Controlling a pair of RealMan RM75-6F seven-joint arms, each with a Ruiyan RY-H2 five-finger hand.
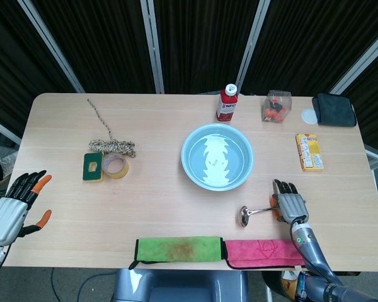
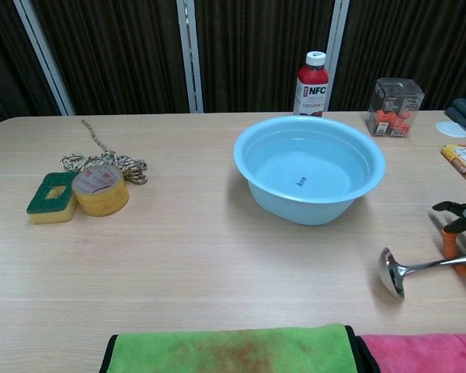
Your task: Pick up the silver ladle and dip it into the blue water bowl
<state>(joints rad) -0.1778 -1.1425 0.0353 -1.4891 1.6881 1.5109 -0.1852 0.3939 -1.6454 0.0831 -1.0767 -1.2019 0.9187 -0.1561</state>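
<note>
The silver ladle (image 1: 246,216) lies right of centre near the front, with its cup (image 2: 391,272) turned on its side just above or on the table. Its handle runs right into my right hand (image 1: 290,206), which grips the handle's end; the hand's fingers (image 2: 455,227) show at the chest view's right edge. The blue water bowl (image 1: 216,157) stands behind and left of the ladle, its water rippling. A gap of table separates the ladle's cup from the bowl (image 2: 309,177). My left hand (image 1: 16,204) hovers open off the table's front left corner, holding nothing.
A red NFC bottle (image 1: 227,103), a clear box of orange items (image 1: 276,106), a white disc (image 1: 309,116), a dark cloth (image 1: 334,109) and a yellow packet (image 1: 309,151) line the back right. Rope (image 1: 107,141), tape roll (image 1: 115,166) and sponge (image 1: 92,166) sit left. Green (image 1: 177,248) and pink (image 1: 261,251) towels lie along the front edge.
</note>
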